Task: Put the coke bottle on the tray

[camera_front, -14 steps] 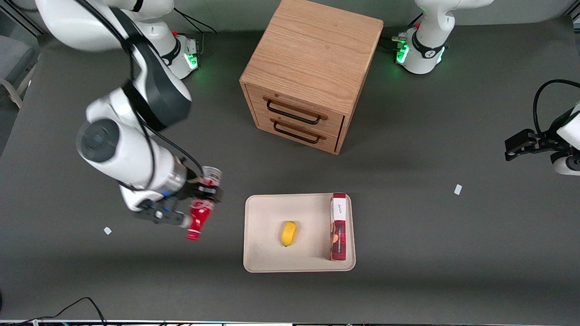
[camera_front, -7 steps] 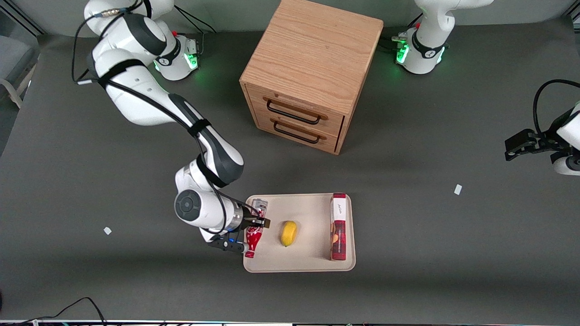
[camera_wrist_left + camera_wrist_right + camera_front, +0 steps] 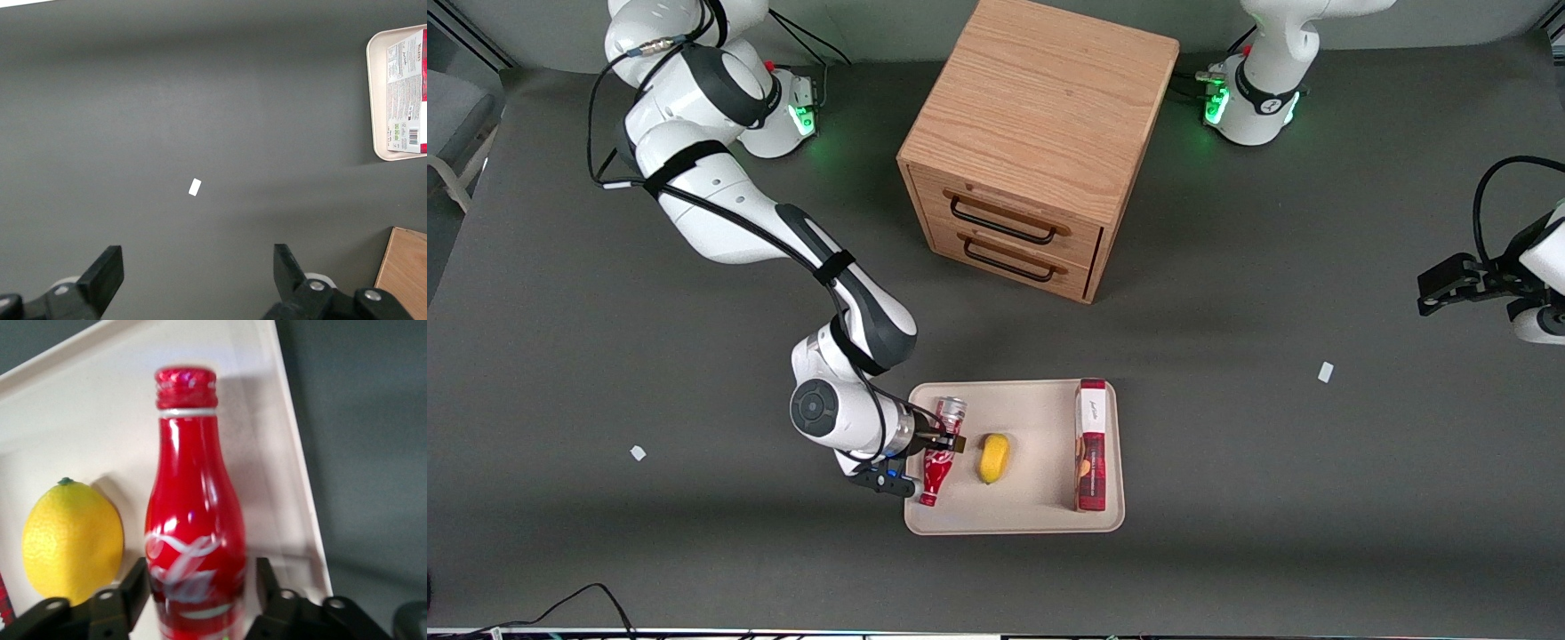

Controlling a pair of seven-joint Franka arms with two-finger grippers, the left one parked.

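The right arm's black two-finger gripper (image 3: 941, 439) hangs over the end of the tray nearest the working arm, its fingers (image 3: 130, 590) opening around the lower body of the small red contour coke bottle (image 3: 940, 452) with white script lettering. The bottle lies roughly level between the fingers, silvery base pointing away from the front camera and red cap pointing toward it. From the wrist camera the bottle (image 3: 193, 527) stands between the two black fingers, which no longer press on its sides (the script lettering sits right at the grip line).

The rectangular cream-beige tray (image 3: 1040, 409) with its raised rim and rounded corners rests on the dark grey desk (image 3: 1272, 480), nearer to the front camera than the wooden two-drawer cabinet (image 3: 1040, 142). The bottle is over the tray's inner floor, just inside the rim; whether it touches the floor cannot be told. Just beside it lies a yellow lemon (image 3: 994, 458), and the wrist view shows the lemon (image 3: 72, 543) close against the bottle's flank. A flat red-and-white box (image 3: 1091, 444) stands on edge along the tray's end toward the parked arm, well apart from the bottle.
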